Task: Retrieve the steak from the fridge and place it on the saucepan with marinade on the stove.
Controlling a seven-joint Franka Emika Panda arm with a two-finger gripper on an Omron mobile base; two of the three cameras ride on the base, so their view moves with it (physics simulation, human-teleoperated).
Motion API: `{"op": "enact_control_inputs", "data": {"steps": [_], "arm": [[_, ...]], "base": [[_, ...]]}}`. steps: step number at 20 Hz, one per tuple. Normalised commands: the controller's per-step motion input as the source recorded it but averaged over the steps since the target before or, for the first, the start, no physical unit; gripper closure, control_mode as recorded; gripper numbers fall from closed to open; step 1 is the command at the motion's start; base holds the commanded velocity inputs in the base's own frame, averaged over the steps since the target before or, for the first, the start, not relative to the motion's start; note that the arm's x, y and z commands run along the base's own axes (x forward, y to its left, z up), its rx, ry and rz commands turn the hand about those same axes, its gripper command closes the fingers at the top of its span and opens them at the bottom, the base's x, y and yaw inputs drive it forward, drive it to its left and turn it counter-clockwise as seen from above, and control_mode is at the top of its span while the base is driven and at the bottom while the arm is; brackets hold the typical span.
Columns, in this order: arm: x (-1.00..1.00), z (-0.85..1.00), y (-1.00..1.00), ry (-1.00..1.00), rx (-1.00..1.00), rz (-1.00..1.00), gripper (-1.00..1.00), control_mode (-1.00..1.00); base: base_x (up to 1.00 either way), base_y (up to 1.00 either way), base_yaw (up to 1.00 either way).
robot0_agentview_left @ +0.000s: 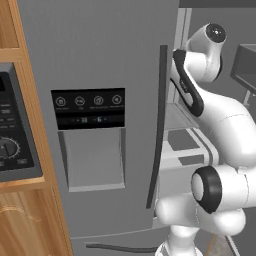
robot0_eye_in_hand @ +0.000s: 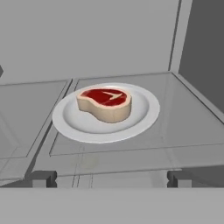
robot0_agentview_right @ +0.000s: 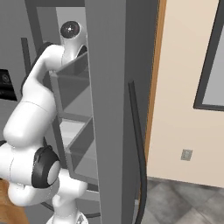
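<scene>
The steak (robot0_eye_in_hand: 105, 104), a thick red-topped slab with a pale rim, lies on a white plate (robot0_eye_in_hand: 144, 116) on a glass shelf (robot0_eye_in_hand: 188, 127) inside the fridge (robot0_agentview_left: 100, 60). My gripper (robot0_eye_in_hand: 110, 179) is open, its two dark fingertips (robot0_eye_in_hand: 41, 178) wide apart and short of the plate, nothing between them. In the base views the fridge's left door with the black dispenser panel (robot0_agentview_left: 89, 108) is shut, and the right door (robot0_agentview_right: 109, 109) stands swung open. My white arm (robot0_agentview_left: 220, 125) reaches past it into the compartment. The saucepan, marinade and stove are out of view.
The open door carries clear bins (robot0_agentview_right: 72, 74) close beside my arm. A black appliance control panel (robot0_agentview_left: 12, 130) sits in wooden cabinetry (robot0_agentview_left: 30, 220) left of the fridge. A beige wall with an outlet (robot0_agentview_right: 187, 154) lies to the right. The fridge's side wall (robot0_eye_in_hand: 203, 57) borders the shelf.
</scene>
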Motion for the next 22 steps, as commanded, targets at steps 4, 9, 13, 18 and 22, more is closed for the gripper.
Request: {"op": "enact_control_inputs", "data": {"steps": [4, 9, 13, 18, 22], "arm": [[0.29, -0.09, 0.0, 0.0, 0.0, 0.04, -1.0, -1.0], [0.09, -0.06, 0.0, 0.0, 0.0, 0.03, -1.0, -1.0], [0.11, -0.05, 0.0, 0.0, 0.0, 0.02, -1.0, -1.0], [0.13, 0.0, 0.0, 0.0, -0.01, 0.0, -1.0, -1.0], [0.18, 0.0, 0.0, 0.0, -0.03, 0.0, -1.0, -1.0]], "base": [[0.0, 0.0, 0.0], [0.0, 0.0, 0.0], [0.0, 0.0, 0.0], [0.0, 0.0, 0.0], [0.0, 0.0, 0.0]]}}
